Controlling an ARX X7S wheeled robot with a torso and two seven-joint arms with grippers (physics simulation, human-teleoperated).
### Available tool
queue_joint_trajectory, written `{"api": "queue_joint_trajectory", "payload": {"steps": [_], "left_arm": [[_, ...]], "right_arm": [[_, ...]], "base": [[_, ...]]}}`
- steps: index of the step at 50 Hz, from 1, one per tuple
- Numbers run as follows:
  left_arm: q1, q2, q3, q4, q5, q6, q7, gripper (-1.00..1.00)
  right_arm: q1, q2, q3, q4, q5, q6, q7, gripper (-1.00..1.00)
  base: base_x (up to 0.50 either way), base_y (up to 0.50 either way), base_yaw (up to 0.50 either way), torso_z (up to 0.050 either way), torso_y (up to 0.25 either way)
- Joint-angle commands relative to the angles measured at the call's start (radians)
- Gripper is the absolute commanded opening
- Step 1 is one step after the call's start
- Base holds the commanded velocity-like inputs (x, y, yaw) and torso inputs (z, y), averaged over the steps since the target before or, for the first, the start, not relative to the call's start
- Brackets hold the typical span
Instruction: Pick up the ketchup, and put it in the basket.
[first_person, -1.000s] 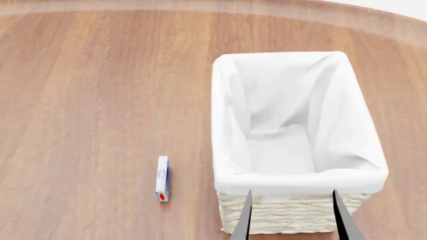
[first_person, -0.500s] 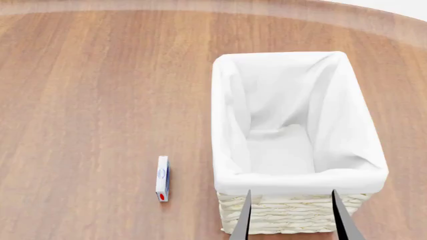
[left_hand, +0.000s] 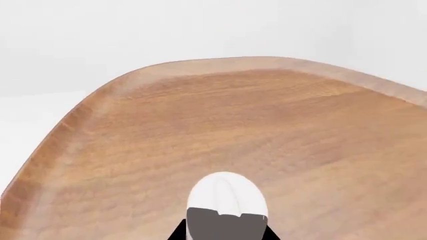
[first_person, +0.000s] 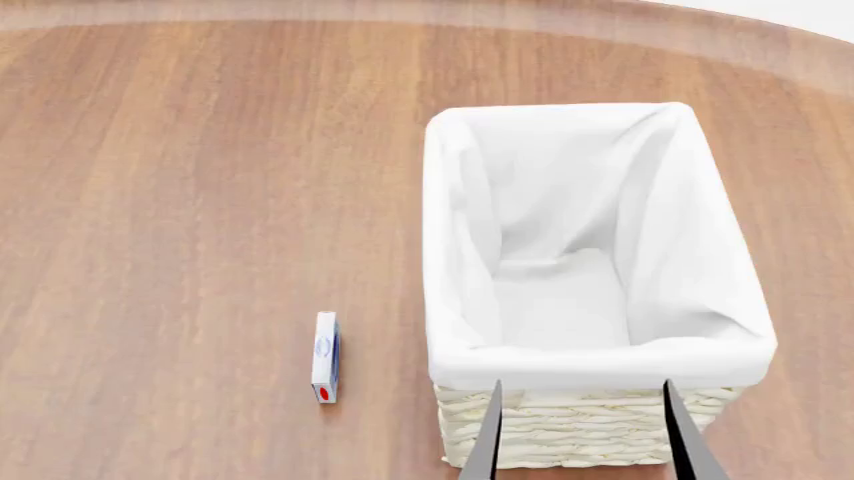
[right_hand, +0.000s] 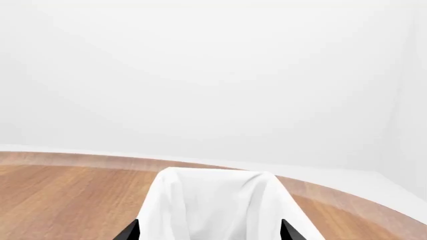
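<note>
Left wrist view: only the wooden desk (left_hand: 220, 125) with its curved far edge, and low in the frame a white rounded shape (left_hand: 227, 194) over a grey part. It could be the ketchup's cap, but too little shows to say. Whether the left end effector is open or gripping cannot be told from here.

Head view: no ketchup is in sight. The basket (first_person: 574, 440) stands right of the desk's middle, its liner bare inside. A small white-and-blue box (first_person: 324, 357) lies on the desk near the basket's left wall, apart from it. The right end effector (first_person: 582, 385) hangs open, its two dark fingers spread at the basket's near short wall, holding nothing.

Right wrist view: the right end effector (right_hand: 210, 225) points along the basket (right_hand: 213, 200), fingertips wide apart.

The bottle probably has to be confirmed first. If the left arm has it, bring it over the basket's open middle, clear of the rim, before releasing. The right arm is best kept clear of that path.
</note>
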Motion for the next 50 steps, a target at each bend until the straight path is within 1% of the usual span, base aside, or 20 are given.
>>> {"api": "queue_joint_trajectory", "payload": {"steps": [1,4,6,8,13,19,21,26,27,30,31,32,34,35,38,41,46,48,49,50], "left_arm": [[0.041,-0.035,0.036,0.161,0.011,0.026,0.054,-1.0],[0.049,-0.047,0.053,0.197,0.024,0.03,0.073,-1.0],[0.052,-0.048,0.052,0.206,0.025,0.032,0.073,-1.0],[0.071,-0.063,0.053,0.233,0.027,0.048,0.108,-1.0],[0.104,-0.088,0.04,0.278,0.019,0.053,0.137,-1.0],[0.099,-0.146,0.074,0.335,0.014,0.005,0.148,-1.0],[0.089,-0.18,0.081,0.365,-0.022,-0.019,0.155,-1.0],[0.09,-0.213,0.102,0.414,-0.076,-0.027,0.198,-1.0],[0.088,-0.225,0.111,0.424,-0.058,-0.038,0.195,-1.0],[0.075,-0.259,0.114,0.456,-0.074,-0.061,0.189,-1.0],[0.077,-0.275,0.112,0.472,-0.076,-0.06,0.203,-1.0],[0.08,-0.299,0.105,0.496,-0.079,-0.084,0.186,-1.0],[0.076,-0.333,0.104,0.524,-0.105,-0.101,0.191,-1.0],[0.064,-0.366,0.101,0.542,-0.125,-0.125,0.179,-1.0],[0.038,-0.419,0.098,0.57,-0.173,-0.155,0.167,-1.0],[-0.013,-0.481,0.133,0.588,-0.245,-0.192,0.161,-1.0],[-0.094,-0.572,0.187,0.6,-0.29,-0.253,0.137,-1.0],[-0.096,-0.573,0.188,0.6,-0.291,-0.253,0.135,-1.0],[-0.164,-0.624,0.234,0.601,-0.326,-0.289,0.119,-1.0],[-0.18,-0.631,0.242,0.598,-0.345,-0.292,0.117,-1.0]], "right_arm": [[0.002,0.003,-0.002,-0.002,0.003,0.003,0.004,1.0],[0.002,0.003,-0.002,0.002,0.004,-0.001,0.003,1.0],[0.001,0.004,-0.001,0.005,0.005,-0.006,0.003,1.0],[0.002,0.004,-0.002,0.008,0.005,-0.006,0.004,1.0],[0.006,0.003,-0.008,0.006,0.004,-0.001,0.005,1.0],[0.006,0.006,-0.007,0.002,0.008,0.0,0.007,1.0],[0.005,0.007,-0.004,0.004,0.01,-0.004,0.007,1.0],[0.006,0.011,-0.003,-0.001,0.009,0.0,0.009,1.0],[0.008,0.011,-0.004,-0.004,0.008,0.004,0.01,1.0],[0.008,0.011,-0.007,-0.004,0.008,0.004,0.011,1.0],[0.008,0.011,-0.009,-0.006,0.007,0.006,0.011,1.0],[0.011,0.016,-0.017,-0.007,-0.001,0.013,0.008,1.0],[0.015,0.016,-0.02,-0.012,-0.003,0.023,0.009,1.0],[0.015,0.017,-0.021,-0.007,-0.004,0.019,0.007,1.0],[0.015,0.018,-0.023,-0.01,-0.004,0.021,0.008,1.0],[0.015,0.018,-0.02,-0.012,0.0,0.021,0.009,1.0],[0.013,0.021,-0.018,-0.022,0.002,0.025,0.013,1.0],[0.013,0.021,-0.018,-0.022,0.003,0.025,0.013,1.0],[0.014,0.021,-0.019,-0.019,0.003,0.022,0.013,1.0],[0.014,0.021,-0.019,-0.018,0.003,0.021,0.013,1.0]], "base": [[0.0,0.0,0.0,0.0,0.0],[0.0,0.0,0.0,0.0,0.0],[0.0,0.0,0.0,0.0,0.0],[0.0,0.0,0.0,0.0,0.0],[0.0,0.0,0.0,0.0,0.0],[0.0,0.0,0.0,0.0,0.0],[0.0,0.0,0.0,0.0,0.0],[0.0,0.0,0.0,0.0,0.0],[0.0,0.0,0.0,0.0,0.0],[0.0,0.0,0.0,0.0,0.0],[0.0,0.0,0.0,0.0,0.0],[0.0,0.0,0.0,0.0,0.0],[0.0,0.0,0.0,0.0,0.0],[0.0,0.0,0.0,0.0,0.0],[0.0,0.0,0.0,0.0,0.0],[0.0,0.0,0.0,0.0,0.0],[0.0,0.0,0.0,0.0,0.0],[0.0,0.0,0.0,0.0,0.0],[0.0,0.0,0.0,0.0,0.0],[0.0,0.0,0.0,0.0,0.0]]}}
